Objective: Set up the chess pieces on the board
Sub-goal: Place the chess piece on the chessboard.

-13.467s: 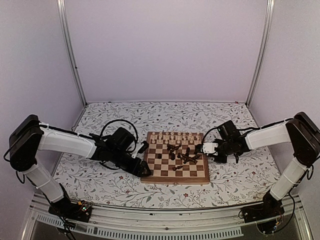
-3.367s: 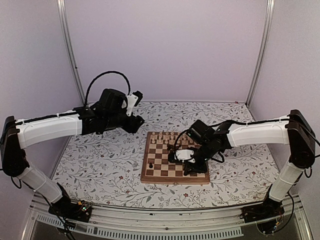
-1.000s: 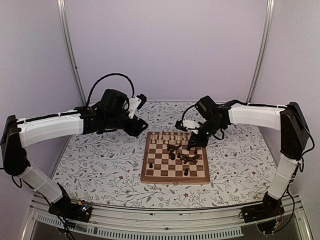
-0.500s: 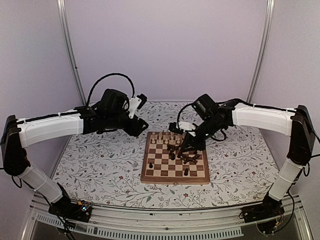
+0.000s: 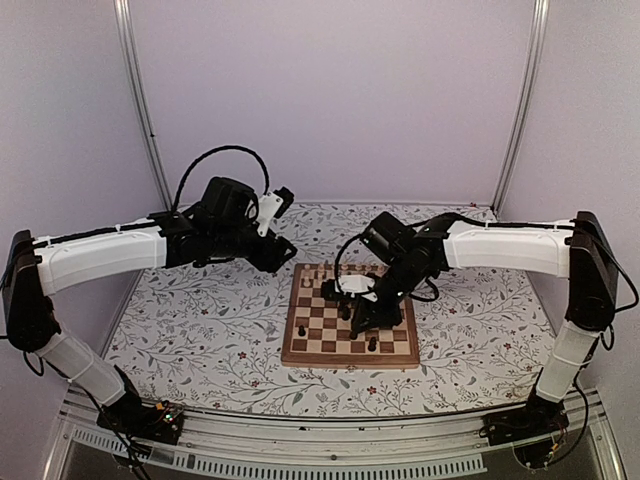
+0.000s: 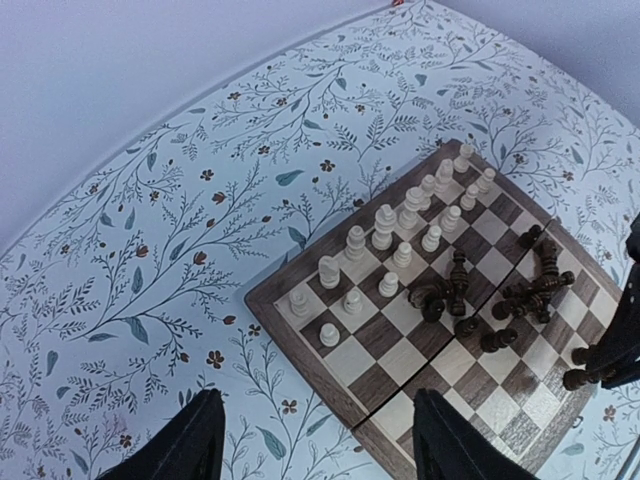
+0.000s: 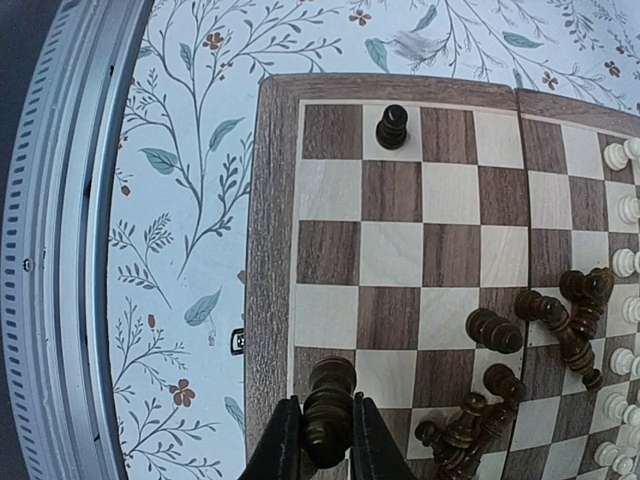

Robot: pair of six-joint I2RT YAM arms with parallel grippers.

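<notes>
The board (image 5: 340, 360) lies mid-table. Cream pieces (image 5: 335, 272) stand in two rows along its far side, also in the left wrist view (image 6: 400, 225). Several dark pieces (image 5: 385, 318) lie heaped near the middle, seen too in the wrist views (image 6: 480, 295) (image 7: 520, 370). One dark piece (image 7: 392, 127) stands on the near row. My right gripper (image 5: 360, 322) (image 7: 320, 440) is shut on an upright dark piece (image 7: 328, 400) just above the near rows. My left gripper (image 5: 278, 258) (image 6: 325, 450) hovers open and empty above the table just left of the board.
The floral table surface (image 5: 200, 330) surrounds the board. A metal rail (image 7: 60, 250) runs along the table's front edge. A small latch (image 7: 238, 341) sits on the board's near rim (image 7: 272, 230). Upright frame posts (image 5: 140, 110) stand at the back corners.
My right gripper has moved from the board's far right side toward its near rows and higher, carrying the dark piece. The left arm has risen and shifted.
</notes>
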